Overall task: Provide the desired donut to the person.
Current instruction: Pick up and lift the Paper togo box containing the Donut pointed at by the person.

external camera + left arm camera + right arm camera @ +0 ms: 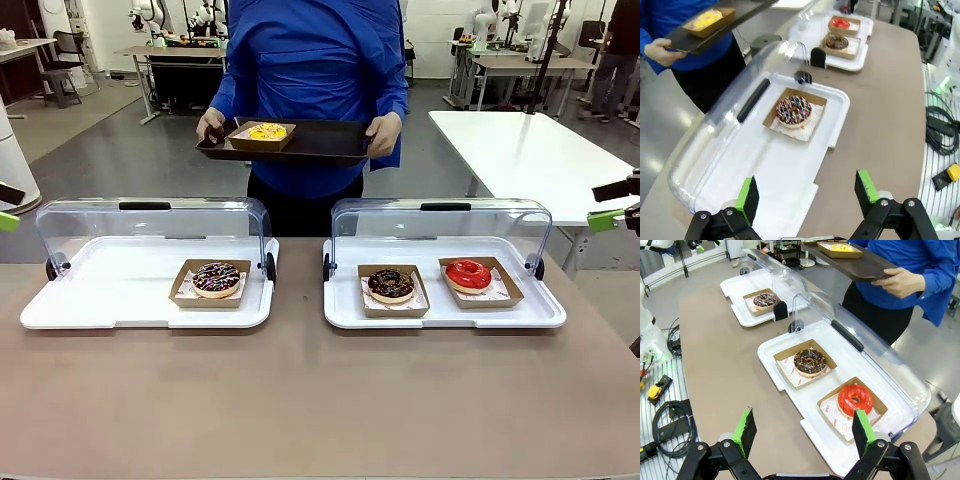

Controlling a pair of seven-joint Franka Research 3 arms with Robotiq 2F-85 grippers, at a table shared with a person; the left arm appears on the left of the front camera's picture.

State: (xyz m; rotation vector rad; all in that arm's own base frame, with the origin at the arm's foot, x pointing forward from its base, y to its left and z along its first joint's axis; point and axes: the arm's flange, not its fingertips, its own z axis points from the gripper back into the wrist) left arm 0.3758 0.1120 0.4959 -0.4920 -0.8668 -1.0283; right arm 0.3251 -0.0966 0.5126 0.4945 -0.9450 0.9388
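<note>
The person (315,90) in a bright blue shirt stands at the far side holding a dark tray (320,140) with a yellow donut (267,131) in a cardboard box. A sprinkled chocolate donut (216,278) sits in the left white case (100,300). A chocolate donut (390,284) and a red donut (468,274) lie in the right white case (540,310). My left gripper (807,192) hangs open above the near end of the left case. My right gripper (802,432) is open high up, off to the right of the right case.
Both cases have their clear lids (150,225) swung up toward the person. The brown table (300,400) is bare in front of the cases. A white table (530,150) stands at the back right. Cables lie beside the table (665,425).
</note>
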